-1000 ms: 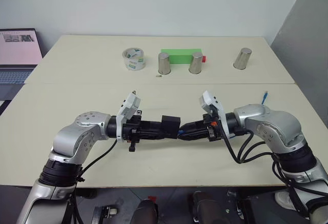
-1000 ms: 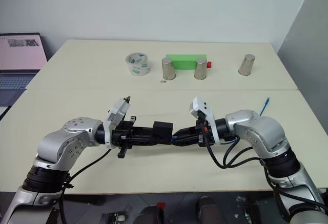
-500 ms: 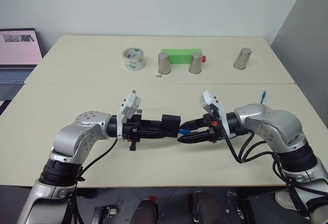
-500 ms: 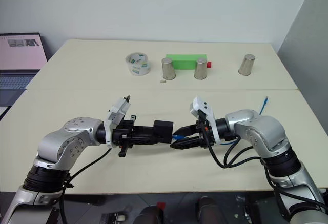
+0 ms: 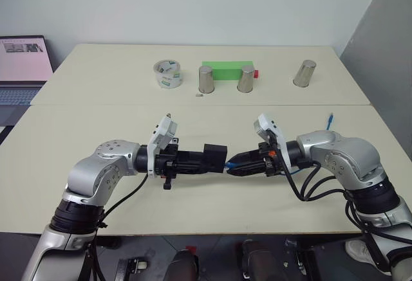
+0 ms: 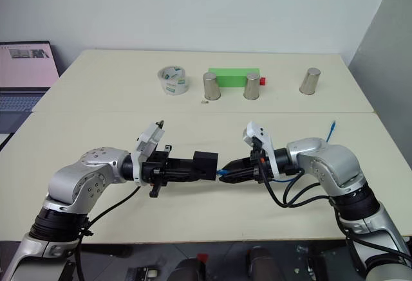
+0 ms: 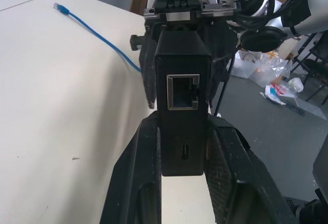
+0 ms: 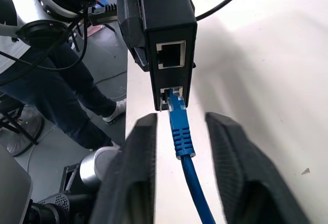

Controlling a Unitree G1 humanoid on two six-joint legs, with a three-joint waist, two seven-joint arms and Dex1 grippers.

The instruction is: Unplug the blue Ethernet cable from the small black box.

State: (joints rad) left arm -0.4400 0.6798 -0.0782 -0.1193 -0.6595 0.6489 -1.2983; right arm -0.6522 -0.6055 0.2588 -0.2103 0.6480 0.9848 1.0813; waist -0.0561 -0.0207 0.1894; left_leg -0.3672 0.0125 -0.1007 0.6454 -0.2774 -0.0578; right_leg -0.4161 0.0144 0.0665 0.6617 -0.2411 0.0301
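My left gripper (image 5: pixel 205 159) is shut on the small black box (image 5: pixel 215 155) and holds it level above the table's front. The right gripper (image 5: pixel 230 164) points at the box from the opposite side. Its fingers are partly open around the plug boot of the blue Ethernet cable (image 8: pixel 179 131). In the right wrist view the plug's tip sits, slightly tilted, at the mouth of the box's (image 8: pixel 169 29) lower port, and the upper port is empty. The cable's free end (image 5: pixel 330 121) lies on the table to the right. The left wrist view shows an empty port on the box (image 7: pixel 182 106).
At the back of the table (image 5: pixel 96 120) stand a roll of tape (image 5: pixel 167 75), three steel cups (image 5: pixel 206 80) (image 5: pixel 246 78) (image 5: pixel 304 73) and a green block (image 5: pixel 226 69). A laptop (image 5: pixel 22 69) sits off the far left edge.
Half a second ago the right gripper's fingers stood spread around the plug; they are drawing together again. The left gripper and the box have kept still.
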